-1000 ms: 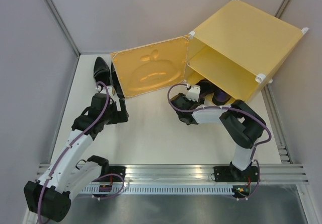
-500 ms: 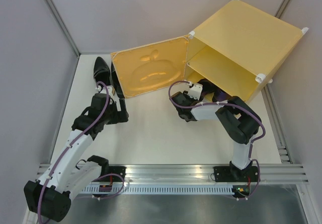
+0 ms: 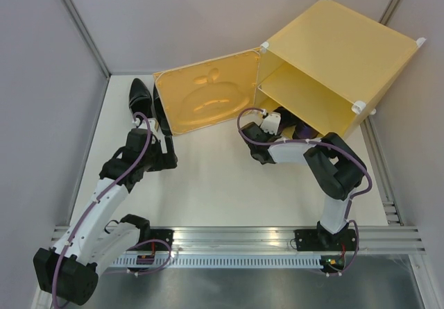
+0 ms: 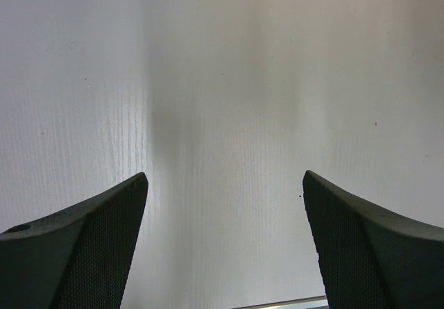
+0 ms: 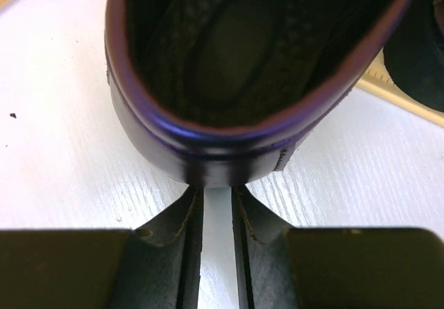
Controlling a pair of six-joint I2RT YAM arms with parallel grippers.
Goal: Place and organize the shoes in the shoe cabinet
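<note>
Nearest the bases, the left gripper [image 4: 223, 177] is held wide apart above the bare white table [image 4: 222, 73] and nothing is gripped in it.

Further in, the right gripper [image 5: 216, 189] is drawn almost together, with only a thin slit of table seen between the jaws. Nothing is clamped there. Its tips are set against the back of the heel of a glossy dark purple pointed dress shoe [image 5: 208, 160], whose heel end lies on the table at the mouth of the large yellow plastic cube cabinet [image 3: 340, 45].

The contact is judged to be a push rather than a hold. On so rounded and slick a heel the tips could slide off to one side, and the shoe would then be turned crooked instead of driven straight in.

A second dark shoe [image 5: 423, 52] is seen just beyond the cabinet's yellow lower lip [image 5: 395, 90], close on the right. It could be struck or shoved askew if the purple shoe is steered that way, and the sole might be caught on the lip.

Further off, the apple-embossed yellow door [image 3: 208, 101] stands open and could be knocked by either arm.

Behind it a glossy black pointed shoe [image 3: 141, 97] lies on the table, outside the cabinet. A reach for it risks being blocked by the door.
</note>
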